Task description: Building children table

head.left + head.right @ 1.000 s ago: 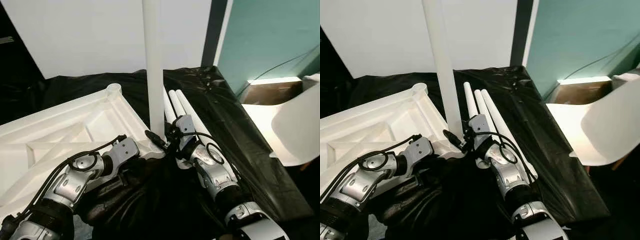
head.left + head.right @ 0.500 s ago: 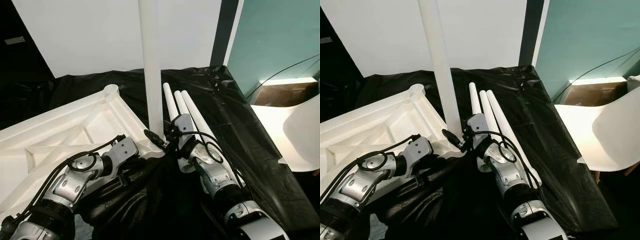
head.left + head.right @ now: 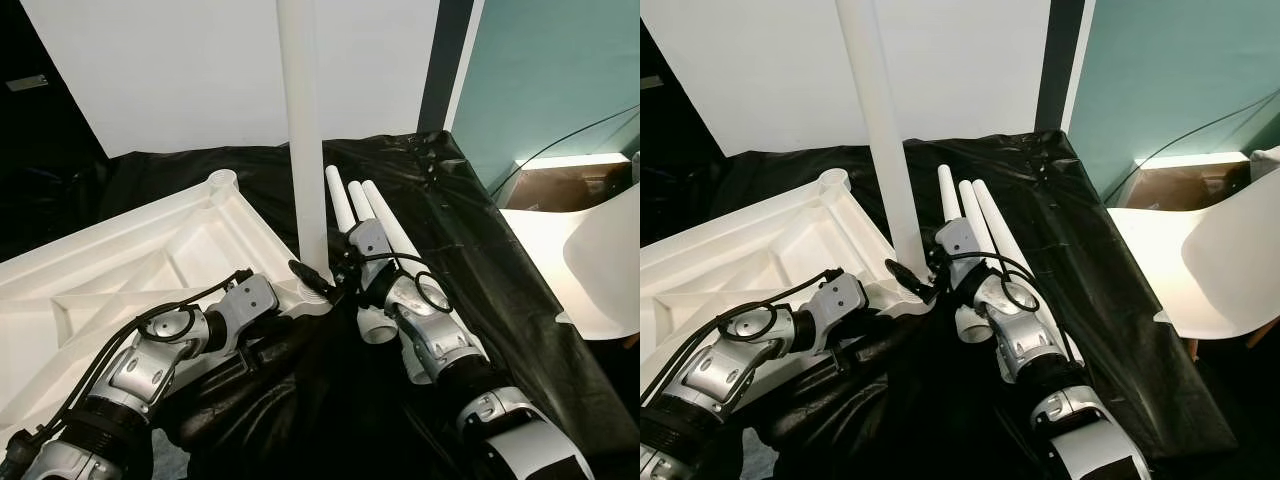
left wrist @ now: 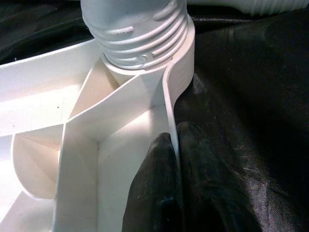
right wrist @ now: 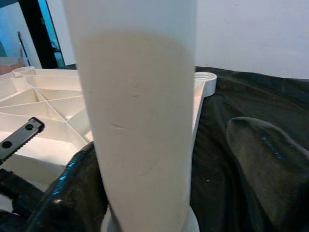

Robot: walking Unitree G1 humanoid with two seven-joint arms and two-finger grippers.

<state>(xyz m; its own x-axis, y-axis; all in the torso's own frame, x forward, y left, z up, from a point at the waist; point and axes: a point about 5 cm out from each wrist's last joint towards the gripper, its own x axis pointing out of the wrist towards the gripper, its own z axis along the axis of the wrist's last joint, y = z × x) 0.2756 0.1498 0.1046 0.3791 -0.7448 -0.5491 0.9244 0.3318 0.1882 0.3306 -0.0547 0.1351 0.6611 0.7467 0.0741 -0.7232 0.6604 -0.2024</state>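
Note:
The white tabletop [image 3: 150, 250] lies upside down on a black sheet. One white leg [image 3: 303, 130] stands upright in its near corner socket, and its threaded end [image 4: 140, 29] sits in the socket. My left gripper [image 4: 175, 140] is shut on the thin rim wall of the tabletop just beside that socket, one finger on each side. My right gripper [image 5: 161, 140] is open around the leg's base [image 5: 140, 121]. One finger rests against the leg and the other finger [image 5: 260, 159] stands clear of it. Three spare legs [image 3: 970, 200] lie side by side behind my right wrist.
The black sheet [image 3: 470, 250] ends in an edge at the right. Beyond it stands a white chair [image 3: 600, 260], with a brown board [image 3: 560, 180] at the foot of a teal wall. A white wall rises behind the tabletop.
The head camera shifted slightly a second ago. My right wrist has rolled and swung slightly right, away from the leg's base. The leg, tabletop and left gripper stay where they were.

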